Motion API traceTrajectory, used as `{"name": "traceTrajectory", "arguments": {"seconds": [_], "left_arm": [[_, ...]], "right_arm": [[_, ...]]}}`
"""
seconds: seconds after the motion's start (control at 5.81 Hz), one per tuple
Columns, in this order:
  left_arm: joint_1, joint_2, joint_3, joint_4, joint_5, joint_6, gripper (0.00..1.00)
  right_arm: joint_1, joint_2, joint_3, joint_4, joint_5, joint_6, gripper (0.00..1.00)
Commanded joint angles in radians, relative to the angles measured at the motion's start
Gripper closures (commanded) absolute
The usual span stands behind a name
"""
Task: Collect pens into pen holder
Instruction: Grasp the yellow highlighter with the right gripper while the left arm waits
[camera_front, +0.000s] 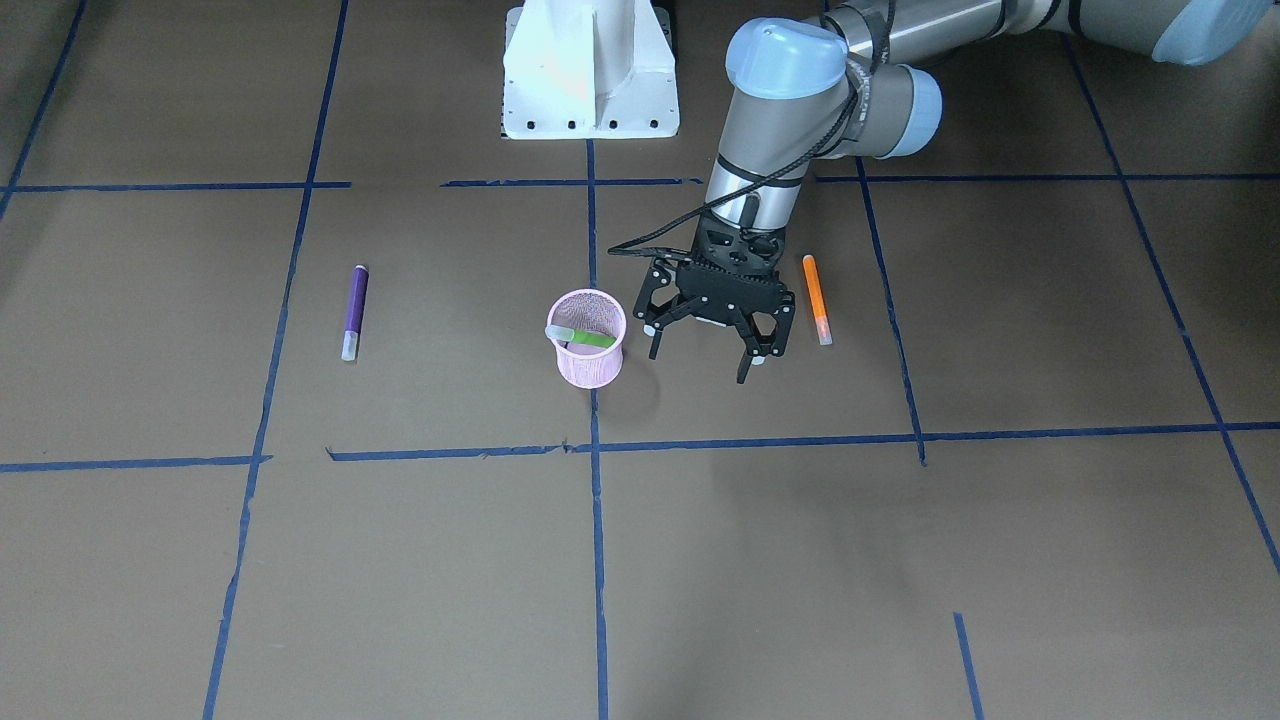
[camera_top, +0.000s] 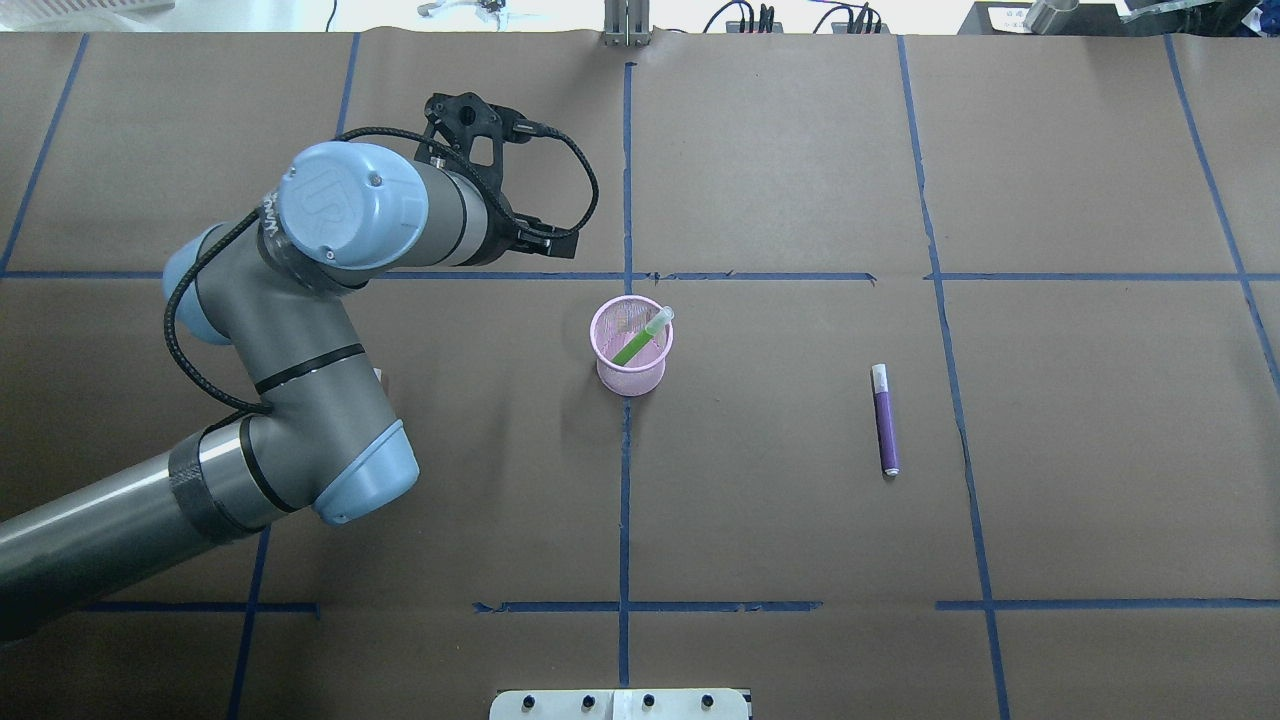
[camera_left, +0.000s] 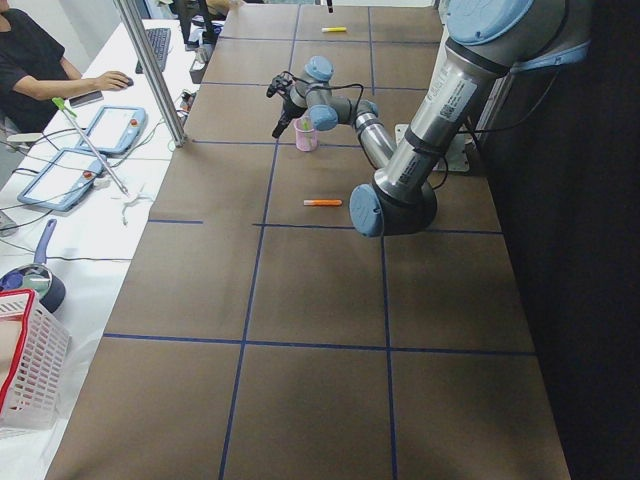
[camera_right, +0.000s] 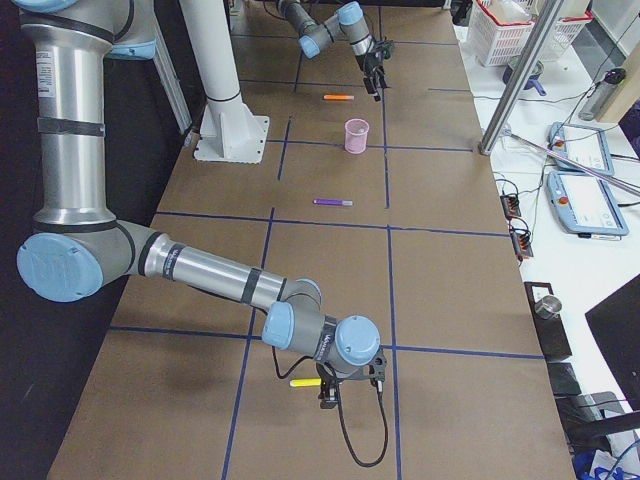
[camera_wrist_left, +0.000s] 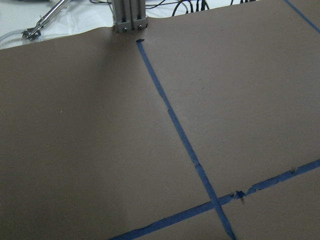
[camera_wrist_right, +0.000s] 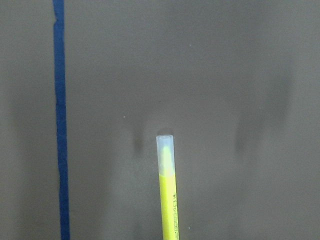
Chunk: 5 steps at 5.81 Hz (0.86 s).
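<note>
collection part done: left tool (camera_front: 700, 360) hangs raised, spread and empty, pen holder (camera_front: 590, 372) with green pen (camera_front: 582, 338) inside near one side, orange pen (camera_front: 817, 299) on worktop (camera_front: 900, 560) near the other, likely next to straddle and pinch.

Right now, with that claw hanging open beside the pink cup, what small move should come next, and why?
Probably sideways, away from the pen holder, until the open left gripper is over the orange pen. The green pen already sits in the holder, the gripper holds nothing, and the orange pen lies nearest it.
</note>
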Motion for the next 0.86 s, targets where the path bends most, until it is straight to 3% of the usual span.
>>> {"name": "traceTrajectory", "arguments": {"seconds": [0.0,0.17,0.52,0.69], "left_arm": [[-0.007,0.003,-0.014,0.001,-0.008,-0.044,0.00],[-0.007,0.003,-0.017,0.001,-0.008,-0.046,0.00],[-0.010,0.016,-0.040,0.001,-0.008,-0.047,0.00],[-0.010,0.018,-0.043,0.000,-0.008,-0.064,0.00]], "right_arm": [[-0.071,0.046,-0.123,0.109,0.003,0.130,0.03],[-0.088,0.065,-0.136,0.117,0.000,0.132,0.05],[-0.091,0.066,-0.143,0.116,0.008,0.133,0.22],[-0.096,0.065,-0.149,0.116,0.008,0.133,0.23]]}}
